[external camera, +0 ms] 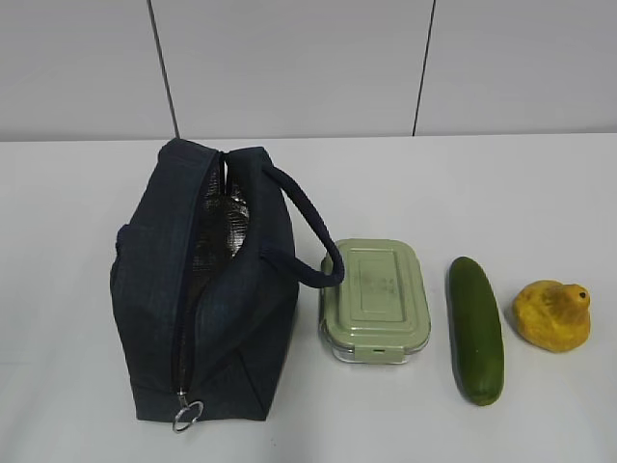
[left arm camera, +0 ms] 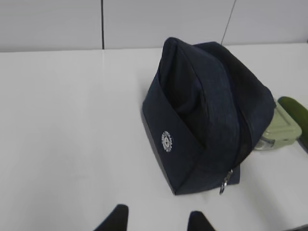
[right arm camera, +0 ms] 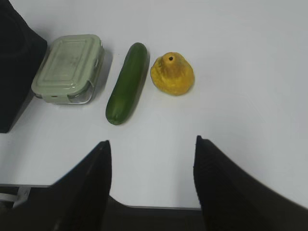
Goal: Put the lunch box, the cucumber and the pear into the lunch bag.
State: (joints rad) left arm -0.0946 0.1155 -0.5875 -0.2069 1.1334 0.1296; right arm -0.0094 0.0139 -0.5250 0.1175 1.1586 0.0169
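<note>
The navy lunch bag (external camera: 207,289) stands on the white table, its zipper open and silver lining showing, ring pull (external camera: 186,415) at the near end. To its right lie the sage-lidded lunch box (external camera: 374,301), the dark green cucumber (external camera: 476,328) and the yellow pear (external camera: 551,313) in a row. No arm shows in the exterior view. My left gripper (left arm camera: 159,214) is open and empty, hovering short of the lunch bag (left arm camera: 207,110). The right gripper (right arm camera: 151,144) is open wide and empty, held back from the lunch box (right arm camera: 70,67), cucumber (right arm camera: 126,83) and pear (right arm camera: 172,73).
A white table (external camera: 482,183) carries everything, with a pale panelled wall (external camera: 289,68) behind it. The bag's loop handle (external camera: 308,231) arches over toward the lunch box. The table's near edge (right arm camera: 154,204) shows below the right gripper.
</note>
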